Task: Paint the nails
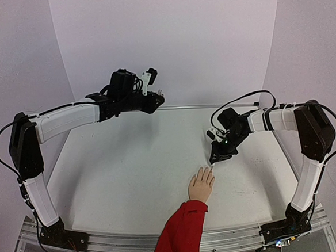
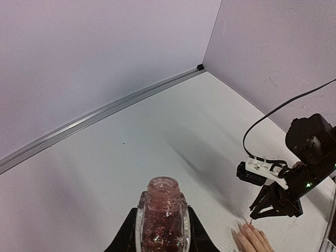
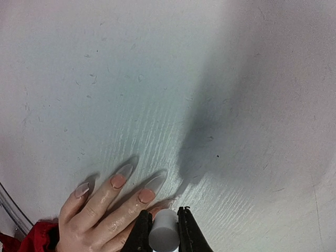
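Left fingers point(image 2: 123, 237) clamp bottle point(image 2: 162, 218) | right fingers point(image 3: 140, 231) pinch cap point(image 3: 163, 236) | wrist-only: nails point(image 3: 146, 196)

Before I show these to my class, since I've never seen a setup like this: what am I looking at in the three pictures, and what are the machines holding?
These are two robot arms bolted at the near edge of a white table. The overhead picture comes from a fixed camera above and behind them. The other two come from small cameras on each wrist, looking past that arm's own fingers.

On the table lies a mannequin hand with a red sleeve; it has long pointed nails, some with pinkish colour at their base.

The left gripper, raised near the back wall, is shut on a small glass polish bottle with no cap, holding pinkish glittery liquid.

The right gripper hangs just over the fingertips, shut on a white cylindrical handle. That is probably the bottle's brush cap, though the brush itself is hidden.
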Robot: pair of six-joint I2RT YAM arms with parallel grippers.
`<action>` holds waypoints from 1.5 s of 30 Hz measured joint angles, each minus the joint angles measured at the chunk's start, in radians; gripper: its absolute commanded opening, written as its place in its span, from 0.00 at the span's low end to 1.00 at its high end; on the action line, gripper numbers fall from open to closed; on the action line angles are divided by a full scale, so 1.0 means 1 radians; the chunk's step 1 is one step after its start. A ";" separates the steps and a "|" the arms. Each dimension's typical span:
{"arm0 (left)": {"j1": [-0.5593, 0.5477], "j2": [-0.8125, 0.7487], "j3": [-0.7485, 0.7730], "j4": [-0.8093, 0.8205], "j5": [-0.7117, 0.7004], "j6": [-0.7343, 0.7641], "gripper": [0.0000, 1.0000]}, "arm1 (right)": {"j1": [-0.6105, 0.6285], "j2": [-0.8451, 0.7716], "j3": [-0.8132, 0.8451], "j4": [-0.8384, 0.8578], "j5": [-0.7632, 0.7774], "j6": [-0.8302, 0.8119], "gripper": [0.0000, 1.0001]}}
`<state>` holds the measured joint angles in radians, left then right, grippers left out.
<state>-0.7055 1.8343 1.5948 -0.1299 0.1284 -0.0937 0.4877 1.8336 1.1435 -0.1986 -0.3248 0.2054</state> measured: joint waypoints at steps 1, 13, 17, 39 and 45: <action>0.000 0.000 0.000 0.000 0.000 0.000 0.00 | 0.000 0.000 0.002 0.002 0.000 0.000 0.00; 0.004 0.000 0.000 0.000 0.000 0.000 0.00 | 0.000 0.016 0.015 0.005 0.003 -0.003 0.00; 0.006 0.002 0.000 0.000 0.000 0.000 0.00 | 0.000 0.016 0.015 0.005 0.006 -0.003 0.00; 0.007 0.005 0.002 0.000 -0.007 0.016 0.00 | -0.002 0.005 0.031 0.005 0.063 -0.003 0.00; 0.008 0.003 0.002 0.000 -0.011 0.017 0.00 | -0.015 -0.111 0.034 0.008 0.072 0.001 0.00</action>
<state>-0.6975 1.8378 1.5967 -0.1295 0.1173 -0.0769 0.4725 1.7226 1.1778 -0.1909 -0.2531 0.2062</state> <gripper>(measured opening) 0.216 0.154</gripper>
